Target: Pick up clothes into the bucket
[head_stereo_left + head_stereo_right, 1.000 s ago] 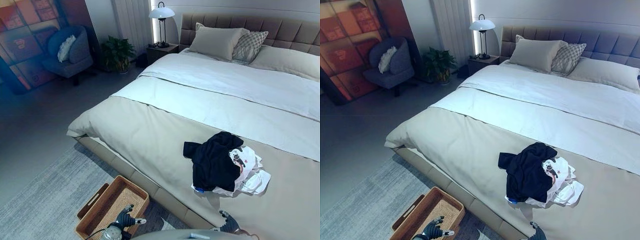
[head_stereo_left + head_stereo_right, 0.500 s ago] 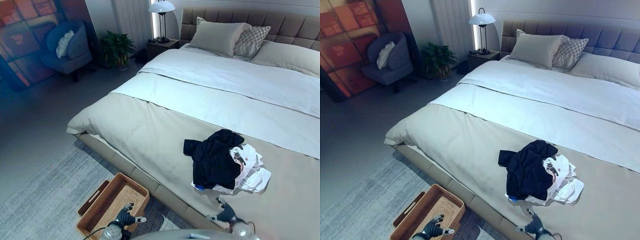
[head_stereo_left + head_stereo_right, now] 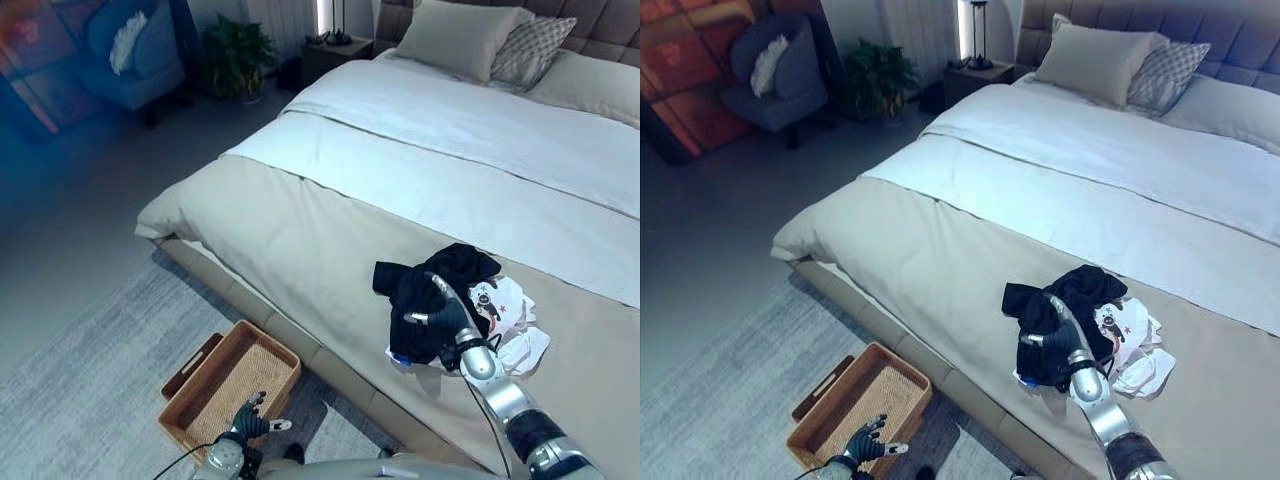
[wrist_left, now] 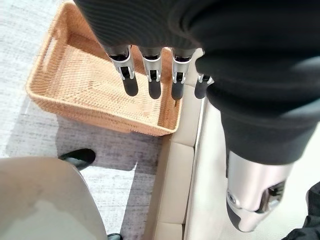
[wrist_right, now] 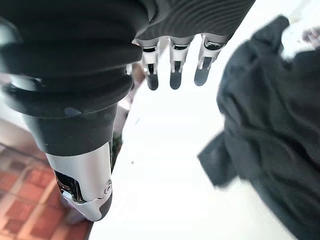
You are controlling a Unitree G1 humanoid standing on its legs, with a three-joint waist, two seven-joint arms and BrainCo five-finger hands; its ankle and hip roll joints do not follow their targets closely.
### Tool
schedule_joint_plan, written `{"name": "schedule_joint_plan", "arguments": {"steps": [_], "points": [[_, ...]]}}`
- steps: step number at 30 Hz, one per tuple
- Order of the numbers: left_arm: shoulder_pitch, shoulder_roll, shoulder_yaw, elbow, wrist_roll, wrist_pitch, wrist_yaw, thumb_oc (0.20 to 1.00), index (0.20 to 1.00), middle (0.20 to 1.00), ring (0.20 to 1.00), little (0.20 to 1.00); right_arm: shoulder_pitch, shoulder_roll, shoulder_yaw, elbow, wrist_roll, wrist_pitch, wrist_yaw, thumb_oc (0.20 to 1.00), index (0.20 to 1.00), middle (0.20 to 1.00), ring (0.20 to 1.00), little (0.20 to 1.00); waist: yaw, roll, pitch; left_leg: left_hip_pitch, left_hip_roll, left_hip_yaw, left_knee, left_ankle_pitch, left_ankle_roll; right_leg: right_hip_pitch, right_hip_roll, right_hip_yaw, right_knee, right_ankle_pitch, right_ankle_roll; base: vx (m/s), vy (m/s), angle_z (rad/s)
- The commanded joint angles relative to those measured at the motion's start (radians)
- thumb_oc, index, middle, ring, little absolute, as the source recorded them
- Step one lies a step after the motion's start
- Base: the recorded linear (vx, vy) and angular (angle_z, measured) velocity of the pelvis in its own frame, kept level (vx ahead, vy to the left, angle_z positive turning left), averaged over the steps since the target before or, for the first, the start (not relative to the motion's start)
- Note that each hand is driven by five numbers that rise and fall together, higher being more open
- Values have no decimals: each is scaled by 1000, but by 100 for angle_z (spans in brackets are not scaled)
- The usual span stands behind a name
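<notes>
From the left eye view I see the dark garment (image 3: 432, 300) heaped on the beige bedspread (image 3: 300, 240) near the foot edge of the bed, lying partly over a white printed garment (image 3: 510, 325). My right hand (image 3: 445, 315) is over the dark garment, fingers straight and spread, holding nothing. The woven basket (image 3: 232, 395) sits on the grey rug (image 3: 90, 400) beside the bed, and my left hand (image 3: 250, 420) hovers just beside its near rim.

The right eye view shows the same layout, with pillows (image 3: 1090, 62) at the headboard and an armchair (image 3: 775, 85) across the room.

In the left wrist view my fingers (image 4: 150, 75) hang straight above the basket's rim, empty.

In the right wrist view my fingers (image 5: 172, 67) reach straight out over the bedspread, with the dark garment just beside them, not grasped.
</notes>
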Motion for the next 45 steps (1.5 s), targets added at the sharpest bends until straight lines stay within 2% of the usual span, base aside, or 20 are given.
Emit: {"name": "schedule_joint_plan", "arguments": {"steps": [1, 9, 14, 18, 23, 29, 38, 44, 45], "points": [[-26, -8, -43, 15, -21, -24, 23, 1000, 1000, 1000, 1000, 1000, -81, -56, -62, -46, -126, -25, -116, 1000, 1000, 1000, 1000, 1000, 29, -56, 18, -37, -42, 2, 65, -43, 28, -64, -46, -1, 125, -19, 33, 24, -9, 14], [-58, -15, -57, 4, -29, -21, 44, 1000, 1000, 1000, 1000, 1000, -141, -104, -111, 57, -184, 33, -212, 1000, 1000, 1000, 1000, 1000, 31, -40, 45, -67, -50, -26, 68, -35, 29, -99, -55, -18, 154, -28, 29, -8, -7, 8], [-56, -19, -85, -52, -64, -28, 54, 1000, 1000, 1000, 1000, 1000, -235, -192, -98, 195, -228, 80, -262, 1000, 1000, 1000, 1000, 1000, 35, -8, 69, -89, -65, -45, 77, -31, 32, -136, -78, -28, 204, -38, 28, 0, 17, 10], [-47, -22, -93, -65, -87, -31, 54, 1000, 1000, 1000, 1000, 1000, -299, -215, -77, 259, -214, 92, -272, 1000, 1000, 1000, 1000, 1000, 39, 8, 82, -107, -75, -53, 92, -33, 33, -151, -86, -28, 218, -40, 27, 1, 12, 12], [-32, -25, -117, -77, -130, -24, 55, 1000, 1000, 1000, 1000, 1000, -460, -227, 37, 458, -163, 109, -242, 1000, 1000, 1000, 1000, 1000, 62, 39, 124, -168, -92, -55, 135, -34, 35, -209, -92, -9, 233, -32, 22, -36, 23, 2], [-18, -30, -149, -102, -178, -20, 50, 1000, 1000, 1000, 1000, 1000, -601, -251, 117, 658, -105, 127, -192, 1000, 1000, 1000, 1000, 1000, 82, 68, 172, -229, -97, -58, 146, -20, 38, -283, -100, 10, 258, -23, 19, -56, 44, 0], [-60, -33, -165, -129, -222, -22, 61, 1000, 1000, 1000, 1000, 1000, -736, -302, 178, 748, -84, 151, -163, 1000, 1000, 1000, 1000, 1000, 93, 91, 253, -317, -110, -66, 159, 7, 40, -404, -131, 19, 353, -30, 15, -53, 22, 4], [-105, -38, -166, -156, -258, -16, 55, 1000, 1000, 1000, 1000, 1000, -788, -317, 201, 812, -65, 171, -94, 1000, 1000, 1000, 1000, 1000, 99, 90, 305, -377, -122, -81, 193, 13, 34, -456, -150, -3, 415, -49, 10, -59, -30, 10], [-113, -38, -168, -160, -260, -17, 54, 1000, 1000, 1000, 1000, 1000, -797, -320, 212, 822, -72, 174, -78, 715, 715, 715, 715, 715, 99, 90, 316, -390, -124, -85, 206, 13, 33, -464, -154, -6, 425, -51, 9, -67, -47, 19]]}}
